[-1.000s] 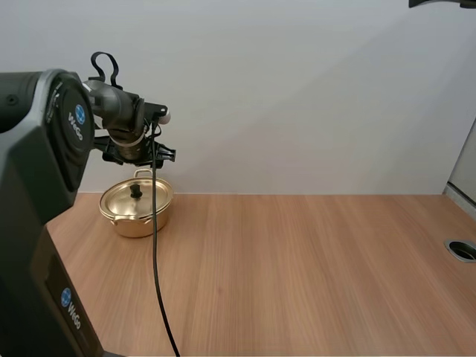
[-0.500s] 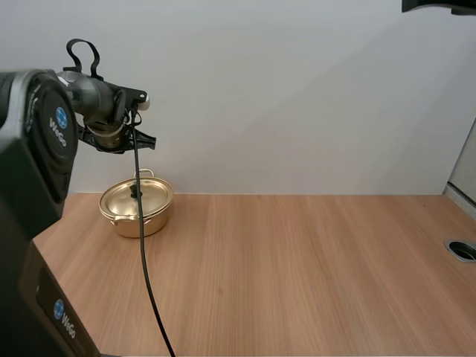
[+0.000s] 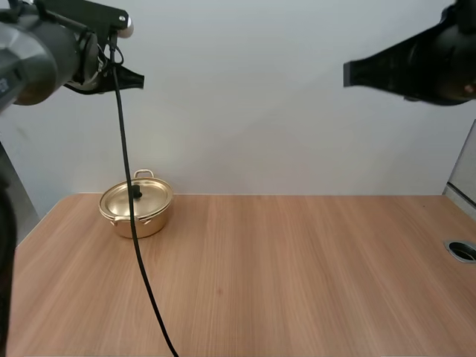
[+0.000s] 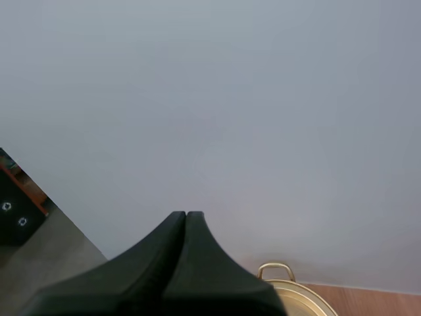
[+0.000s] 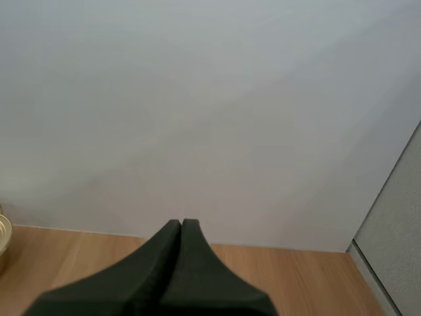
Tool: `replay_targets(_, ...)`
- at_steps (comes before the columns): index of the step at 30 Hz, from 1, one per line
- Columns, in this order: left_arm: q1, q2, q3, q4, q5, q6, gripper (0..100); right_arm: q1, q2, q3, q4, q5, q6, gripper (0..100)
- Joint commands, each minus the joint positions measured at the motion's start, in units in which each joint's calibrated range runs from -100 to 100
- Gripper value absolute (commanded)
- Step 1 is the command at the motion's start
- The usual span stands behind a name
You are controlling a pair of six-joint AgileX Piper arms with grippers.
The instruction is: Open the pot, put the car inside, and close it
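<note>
A gold pot (image 3: 137, 208) with its lid on and a black knob (image 3: 136, 192) stands at the table's far left, near the wall. My left arm (image 3: 52, 52) is raised high above and to the left of the pot. In the left wrist view my left gripper (image 4: 186, 216) is shut on nothing, its fingers lying together as one dark wedge, with the pot's handle (image 4: 276, 267) just beyond and below it. My right arm (image 3: 416, 63) hangs high at the right. My right gripper (image 5: 181, 224) is shut and empty above the wooden table (image 5: 276, 276).
The wooden table (image 3: 282, 275) stretches wide to the right of the pot. A round hole (image 3: 462, 250) sits at its right edge, beside a grey panel (image 3: 465, 171). A plain pale wall stands behind.
My left arm has risen up and to the left, away from the pot, and its fingers have shut. My right arm has swung into the high view at the upper right.
</note>
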Motion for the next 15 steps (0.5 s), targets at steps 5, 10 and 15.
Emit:
replay_targets(5, -0.13, -12.47, 7.71, -4.85, 2.00, -0.89, 0, -0.04, 0.01, 26.35, -5.91, -28.55, 6.79, 0)
replay_targets(10, -1.39, -21.47, 20.73, -6.34, -6.25, -0.88, 0, -0.04, 0.01, 41.36, -5.93, -51.48, 8.44, 0)
replay_targets(15, -3.65, -31.98, 37.18, -6.08, -19.54, -0.88, 0, -0.04, 0.01, 49.85, -6.18, -61.27, 8.44, 0)
